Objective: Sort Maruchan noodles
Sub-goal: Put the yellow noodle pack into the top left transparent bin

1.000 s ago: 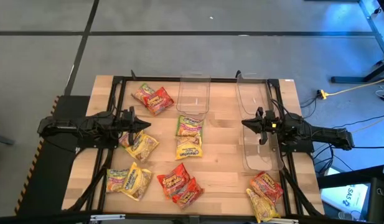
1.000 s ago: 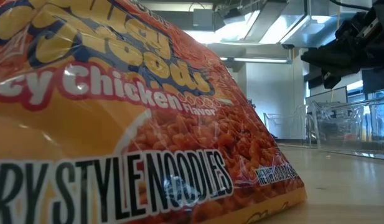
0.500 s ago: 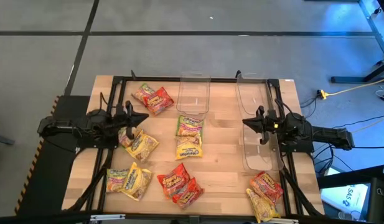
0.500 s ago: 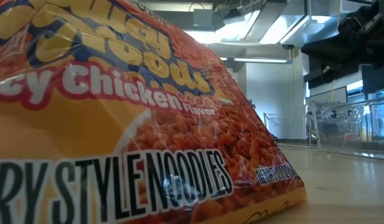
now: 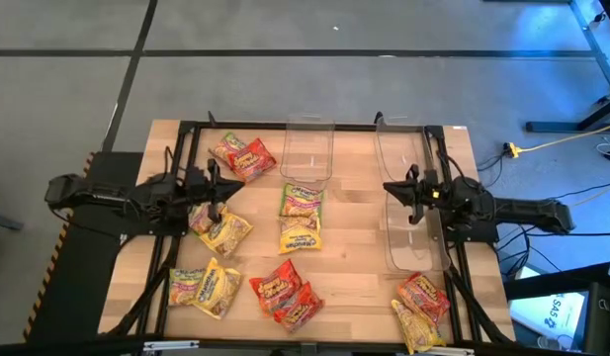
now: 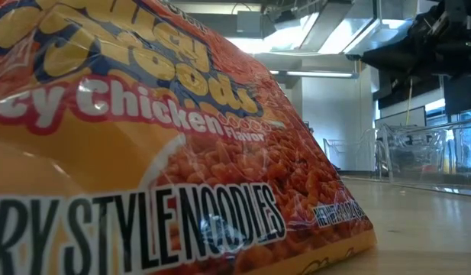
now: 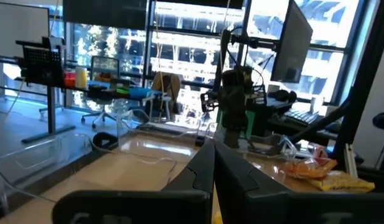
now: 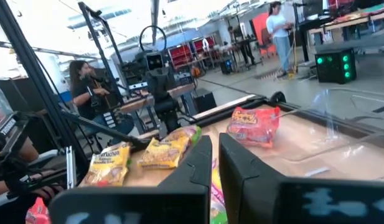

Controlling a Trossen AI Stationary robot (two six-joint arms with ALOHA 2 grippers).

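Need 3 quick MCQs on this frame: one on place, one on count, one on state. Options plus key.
1. The left tool is nearest to:
A. the centre pair of packets
B. the yellow packet at left-middle
C. a clear bin

2. How many clear bins are on the table?
A. one
B. two
C. three

3. The clear bins:
A. hold no packets
B. each hold a red packet
C. are stacked

Key:
1. B: in the high view, the left tool sits just beside the yellow packet, while the right tool waits by the right bins.
2. C: there is one bin at far centre and two on the right.
3. A: the clear bins show only bare plastic.
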